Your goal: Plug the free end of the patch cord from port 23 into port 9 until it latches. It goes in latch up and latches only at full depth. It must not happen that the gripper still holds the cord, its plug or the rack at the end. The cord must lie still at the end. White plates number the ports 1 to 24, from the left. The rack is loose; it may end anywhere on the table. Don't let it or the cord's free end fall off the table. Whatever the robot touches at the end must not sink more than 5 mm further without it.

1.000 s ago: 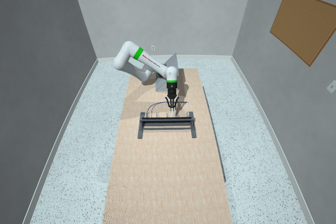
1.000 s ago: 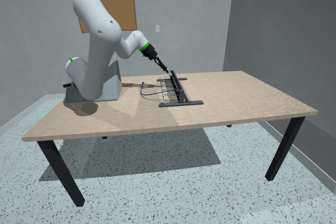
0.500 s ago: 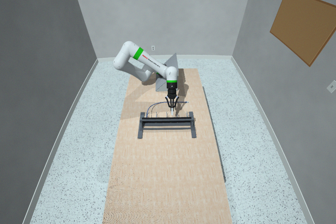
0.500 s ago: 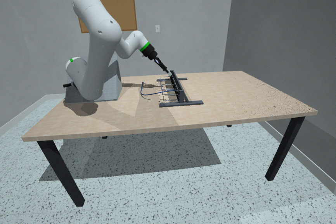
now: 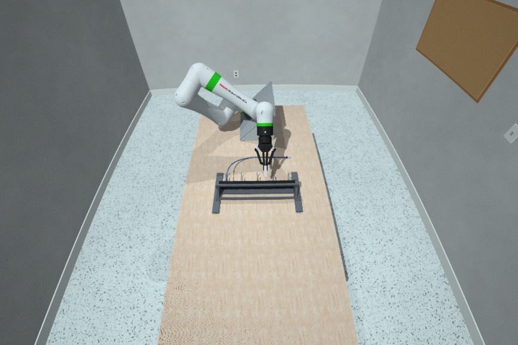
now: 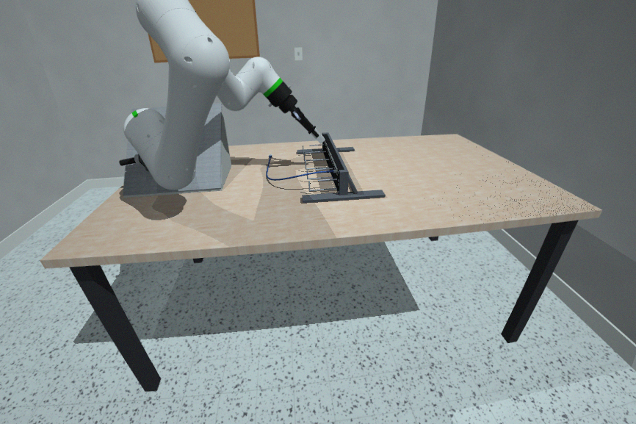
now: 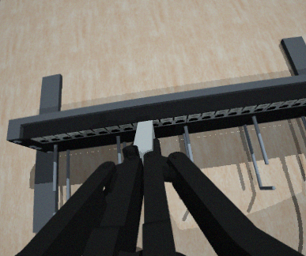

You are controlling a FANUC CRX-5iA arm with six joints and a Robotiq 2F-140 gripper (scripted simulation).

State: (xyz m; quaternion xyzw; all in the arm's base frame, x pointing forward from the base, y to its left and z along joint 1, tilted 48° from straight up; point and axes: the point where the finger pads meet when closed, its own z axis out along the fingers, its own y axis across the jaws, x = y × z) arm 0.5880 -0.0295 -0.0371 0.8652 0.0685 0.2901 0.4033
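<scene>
The patch cord is blue. It leaves the left end of the rack in the top view and curves behind it; its free end points right, away from my gripper. The loose dark rack stands upright on its feet. My gripper is shut, with pale fingertips together and no cord between them. The tips are at or just before the rack's port side and hide about the ninth port from the left in the wrist view. Contact cannot be told. Port numbers are unreadable.
Several thin grey rods stick out from the rack's port side, on both sides of my fingers. The rack's feet rest on the wooden table. The grey arm pedestal stands behind.
</scene>
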